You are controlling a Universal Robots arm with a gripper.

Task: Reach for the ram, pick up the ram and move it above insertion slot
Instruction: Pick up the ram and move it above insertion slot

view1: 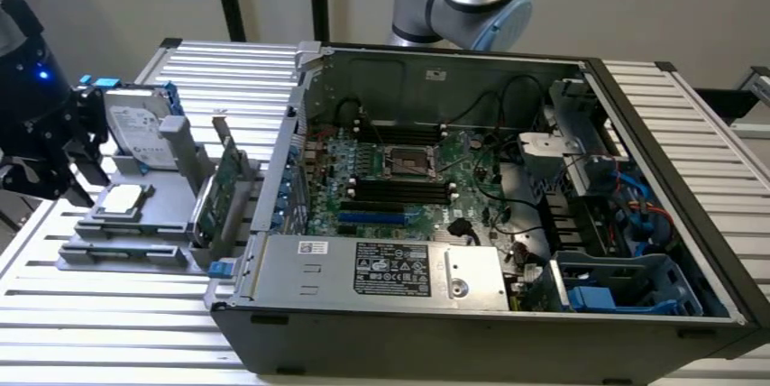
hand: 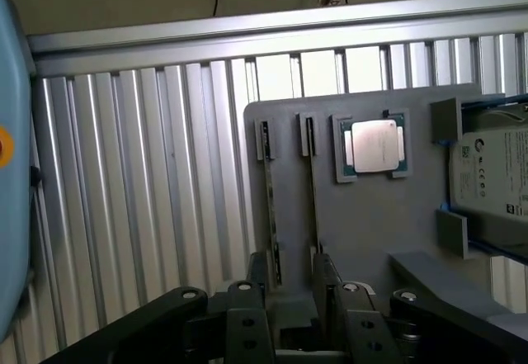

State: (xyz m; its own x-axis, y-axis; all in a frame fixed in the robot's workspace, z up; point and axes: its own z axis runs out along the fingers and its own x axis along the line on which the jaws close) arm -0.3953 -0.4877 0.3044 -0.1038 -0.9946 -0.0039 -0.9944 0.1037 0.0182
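Two thin ram sticks stand on edge in the slots of a grey holder (hand: pixel 371 232); one ram (hand: pixel 313 191) lies just ahead of one finger, the other ram (hand: pixel 271 207) runs beside the other finger. My gripper (hand: pixel 293 294) hovers over the holder's near end, open, with nothing between its fingers (hand: pixel 257 286). In the exterior view the gripper (view1: pixel 67 170) hangs at the far left over the holder (view1: pixel 169 197). The motherboard's black insertion slots (view1: pixel 403 189) lie inside the open computer case (view1: pixel 481 314), well to the exterior view's right of the gripper.
On the holder also sit a silver processor chip (hand: pixel 373 145), a hard drive in a blue frame (view1: pixel 135 129) and a larger green card with a metal bracket (view1: pixel 223 189). The slatted metal table (view1: pixel 108 314) carries everything. Cables and a drive cage crowd the case's right side.
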